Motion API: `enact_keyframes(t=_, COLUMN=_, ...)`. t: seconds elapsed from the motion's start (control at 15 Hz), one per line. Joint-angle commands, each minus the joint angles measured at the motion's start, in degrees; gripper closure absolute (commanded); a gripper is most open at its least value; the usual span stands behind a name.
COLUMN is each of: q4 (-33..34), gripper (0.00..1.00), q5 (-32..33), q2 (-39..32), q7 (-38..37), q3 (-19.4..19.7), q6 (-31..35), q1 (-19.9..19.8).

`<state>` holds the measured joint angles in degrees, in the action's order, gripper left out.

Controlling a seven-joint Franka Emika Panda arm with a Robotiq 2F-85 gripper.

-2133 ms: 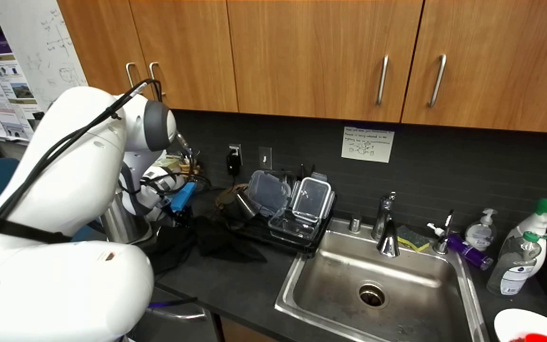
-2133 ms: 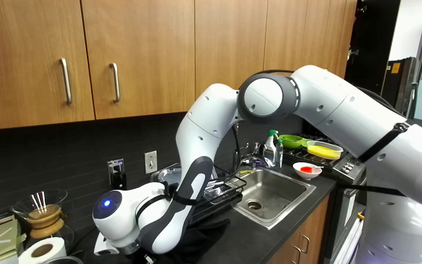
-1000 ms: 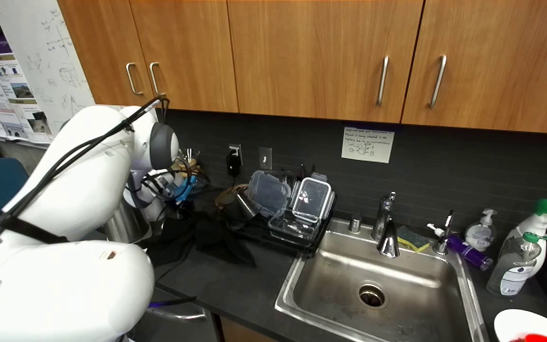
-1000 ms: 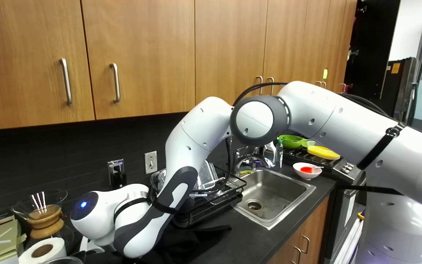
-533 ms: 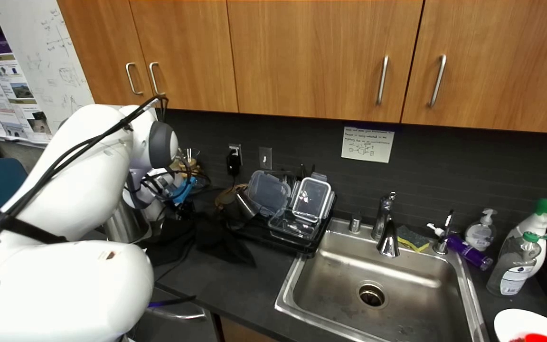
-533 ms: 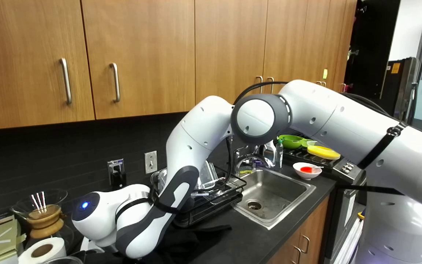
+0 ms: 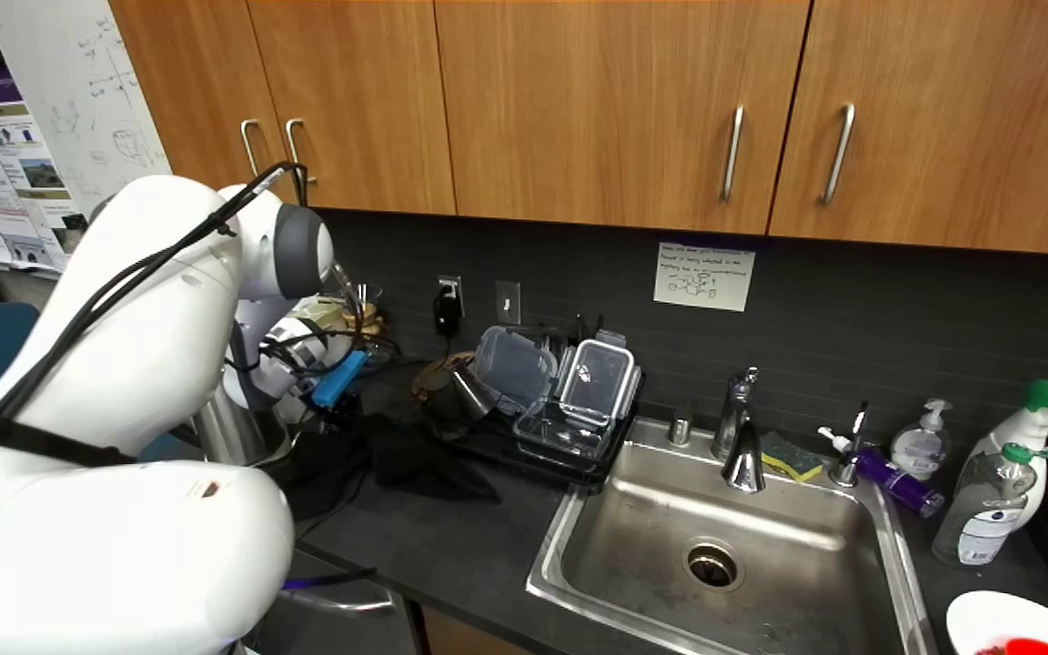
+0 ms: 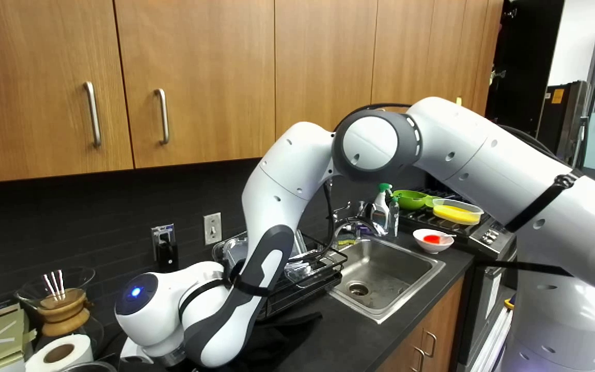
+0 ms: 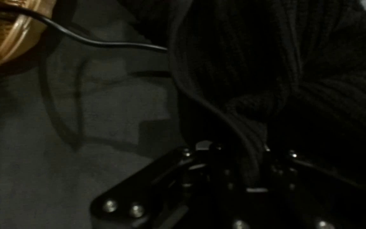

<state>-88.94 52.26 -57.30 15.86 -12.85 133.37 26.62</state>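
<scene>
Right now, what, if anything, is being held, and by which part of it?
The cloth, by a bunched fold near one edge, pinched between the fingers.

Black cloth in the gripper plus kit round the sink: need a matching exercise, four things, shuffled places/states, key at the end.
Things
1. black cloth
2. sponge
3. spray bottle
4. bowl

Places or states
A. has a green top
B. has red contents
C. pinched in the gripper
D. at the back of the sink, beside the faucet

Right pairs: 1-C, 2-D, 3-A, 4-B
</scene>
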Motion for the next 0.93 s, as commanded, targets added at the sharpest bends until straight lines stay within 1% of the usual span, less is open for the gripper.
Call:
enact_keyframes(t=0.0, q4=-9.1, gripper=0.98, q5=1.4, q2=1.9, q7=-7.8, q3=0.8, q6=6.6, q1=0.1)
enact_keyframes(t=0.33, q4=-14.5, gripper=0.98, q5=4.4, q2=4.1, q7=-15.2, q3=1.9, q6=11.8, q1=0.4)
enact_keyframes(t=0.67, q4=-16.5, gripper=0.98, q5=6.7, q2=5.2, q7=-17.5, q3=2.7, q6=14.1, q1=0.6)
enact_keyframes(t=0.87, q4=-16.4, gripper=0.98, q5=7.6, q2=5.3, q7=-16.6, q3=2.7, q6=14.4, q1=0.1)
